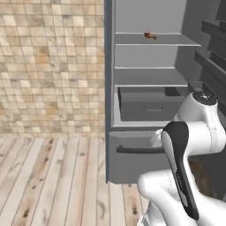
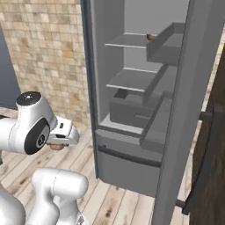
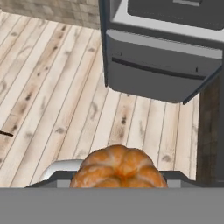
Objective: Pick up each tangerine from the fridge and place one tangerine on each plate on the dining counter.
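Gripping a tangerine [image 3: 118, 168] in the gripper [image 2: 57, 146], jaws clamped on the fruit, hanging in front of the open fridge [image 1: 132, 132] and over the wooden floor [image 3: 57, 96], left of the fridge's lower drawer [image 2: 127, 165]. Sitting on the fridge's top shelf [image 1: 154, 40], near its back edge, a small brown food item [image 1: 149, 35].

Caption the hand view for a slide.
Claw shut on a tangerine above the wood floor, facing the open fridge.
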Available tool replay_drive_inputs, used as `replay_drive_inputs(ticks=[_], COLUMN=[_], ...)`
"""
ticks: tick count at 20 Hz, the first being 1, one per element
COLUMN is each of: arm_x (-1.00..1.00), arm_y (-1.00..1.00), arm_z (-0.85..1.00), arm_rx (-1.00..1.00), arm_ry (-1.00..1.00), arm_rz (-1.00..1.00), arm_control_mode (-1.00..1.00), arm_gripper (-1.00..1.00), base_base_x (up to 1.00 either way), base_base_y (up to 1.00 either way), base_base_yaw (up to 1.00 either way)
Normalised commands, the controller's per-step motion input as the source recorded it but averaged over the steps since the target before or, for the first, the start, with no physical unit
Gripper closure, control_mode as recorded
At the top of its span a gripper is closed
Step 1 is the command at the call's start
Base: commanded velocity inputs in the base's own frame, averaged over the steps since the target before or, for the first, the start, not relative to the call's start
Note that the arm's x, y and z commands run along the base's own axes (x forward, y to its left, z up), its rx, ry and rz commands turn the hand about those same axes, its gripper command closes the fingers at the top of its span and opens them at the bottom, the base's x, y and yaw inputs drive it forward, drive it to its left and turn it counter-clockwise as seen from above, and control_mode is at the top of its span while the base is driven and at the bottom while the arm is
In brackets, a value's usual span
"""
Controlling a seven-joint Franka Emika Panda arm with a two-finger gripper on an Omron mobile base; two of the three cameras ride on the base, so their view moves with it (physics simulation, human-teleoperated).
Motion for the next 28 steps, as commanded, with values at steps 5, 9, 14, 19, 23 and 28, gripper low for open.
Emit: replay_drive_inputs(ticks=[5, 9, 14, 19, 23, 28], arm_x=[0.0, 0.0, 0.0, 0.0, 0.0, 0.0], arm_y=[0.0, 0.0, 0.0, 0.0, 0.0, 0.0], arm_z=[0.0, 0.0, 0.0, 0.0, 0.0, 0.0], arm_rx=[0.0, 0.0, 0.0, 0.0, 0.0, 0.0], arm_ry=[0.0, 0.0, 0.0, 0.0, 0.0, 0.0], arm_rz=[0.0, 0.0, 0.0, 0.0, 0.0, 0.0], arm_control_mode=[1.0, 1.0, 1.0, 1.0, 1.0, 1.0], arm_gripper=[1.0, 1.0, 1.0, 1.0, 1.0, 1.0], base_base_x=[-0.81, -0.45, -0.09, -0.07, -0.57, -0.63], base_base_y=[0.42, 0.65, 0.84, 0.83, 0.44, 0.43], base_base_yaw=[0.4, 0.4, 0.32, 0.35, 0.41, 0.41])
